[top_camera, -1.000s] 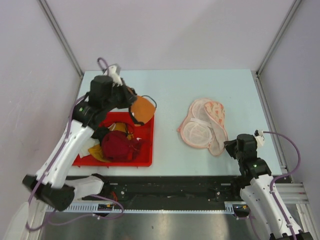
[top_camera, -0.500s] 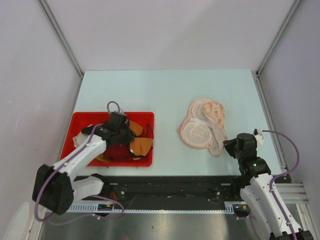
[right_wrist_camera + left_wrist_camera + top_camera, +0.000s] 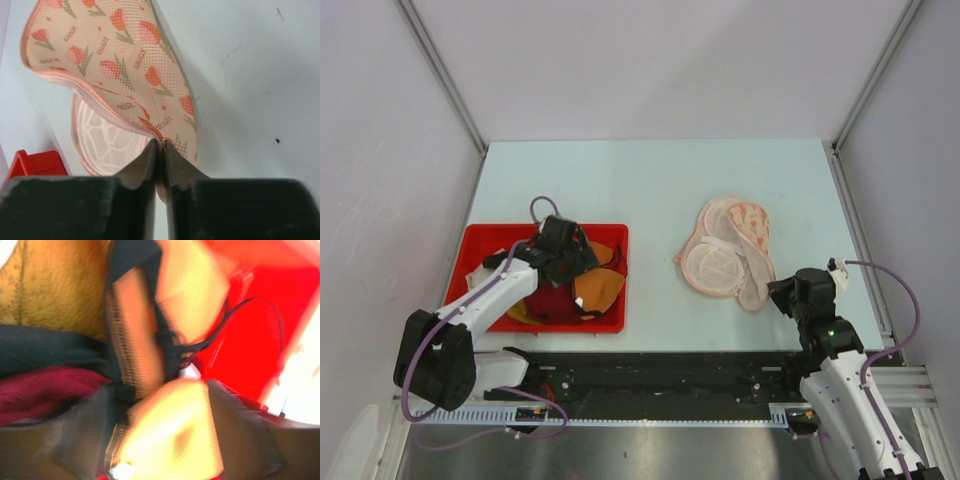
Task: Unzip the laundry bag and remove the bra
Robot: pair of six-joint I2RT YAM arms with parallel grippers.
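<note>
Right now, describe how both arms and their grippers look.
The left arm and the right arm are white shells with black joints; a lilac cable loops along each. The right gripper has two flat, matt dark grey fingers on black blocks. The left gripper looks dark too, but its wrist view is blurred.

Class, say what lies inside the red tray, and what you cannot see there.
In the tray lie the orange bra, a dark red garment and a mustard garment. The left arm covers part of the pile; the clothes hide the floor beneath.
</note>
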